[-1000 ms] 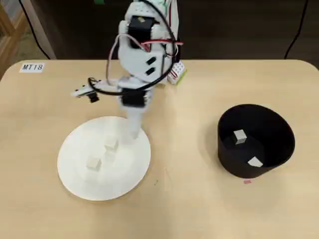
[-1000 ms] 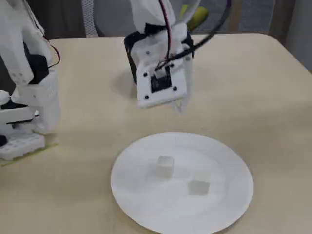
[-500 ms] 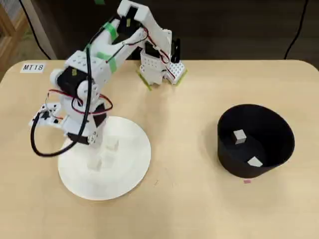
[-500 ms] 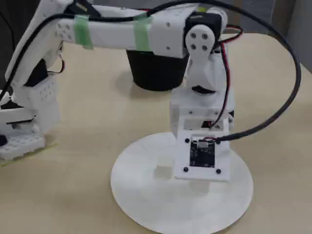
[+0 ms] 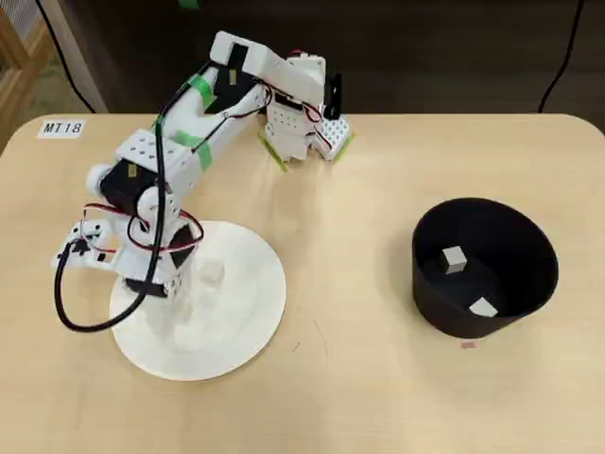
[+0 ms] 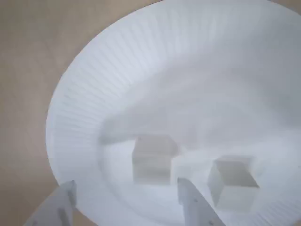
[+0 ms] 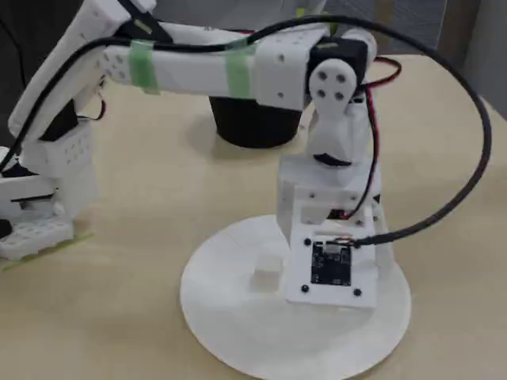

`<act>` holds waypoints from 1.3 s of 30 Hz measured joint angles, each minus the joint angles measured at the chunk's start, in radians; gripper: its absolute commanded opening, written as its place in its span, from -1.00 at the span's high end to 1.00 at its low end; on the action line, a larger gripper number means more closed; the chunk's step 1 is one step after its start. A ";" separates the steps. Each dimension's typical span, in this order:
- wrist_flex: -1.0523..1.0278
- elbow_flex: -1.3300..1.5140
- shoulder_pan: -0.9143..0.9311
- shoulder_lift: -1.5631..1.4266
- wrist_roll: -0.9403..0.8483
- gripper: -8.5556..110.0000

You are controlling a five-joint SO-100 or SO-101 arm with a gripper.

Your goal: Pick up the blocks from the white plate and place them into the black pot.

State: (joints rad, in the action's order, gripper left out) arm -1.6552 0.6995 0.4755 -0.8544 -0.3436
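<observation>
Claw (image 6: 127,202) tips cut off; blocks (image 6: 151,159) on white plate (image 6: 84,94) blurred.

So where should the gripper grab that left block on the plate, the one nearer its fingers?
Probably from straight above, closing on the left block's two flat side faces. It sits flat on the white plate, apart from the right block, and the open gripper hasn't reached it yet.

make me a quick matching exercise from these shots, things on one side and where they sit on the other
Things:
1. round matte black pot
2. large round white plate
3. small white "MT18" label
4. white two-finger gripper

Places, overhead view unless noted:
a. far left corner of the table
b. right side, two pale cubes inside
c. wrist view: open above a pale cube
d. beneath the arm's wrist

Pairs: 1-b, 2-d, 3-a, 4-c
</observation>
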 measured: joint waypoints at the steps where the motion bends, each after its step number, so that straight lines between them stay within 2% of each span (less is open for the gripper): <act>1: 0.000 0.000 0.000 0.000 0.002 0.27; 9: 0.000 0.006 0.006 0.037 0.023 0.24; 13: 0.000 0.006 0.015 0.071 0.029 0.31; 15: 0.002 0.006 0.015 0.086 0.031 0.51; 17: 0.008 0.006 0.015 0.094 0.052 0.90; 27: 0.003 -0.003 0.000 0.072 0.055 0.90; 34: -0.002 -0.084 -0.049 -0.184 0.055 0.90; 39: -0.003 -0.094 -0.204 -0.416 0.057 0.90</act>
State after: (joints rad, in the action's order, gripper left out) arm -1.6582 0.6059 0.2715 -1.2701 -0.2869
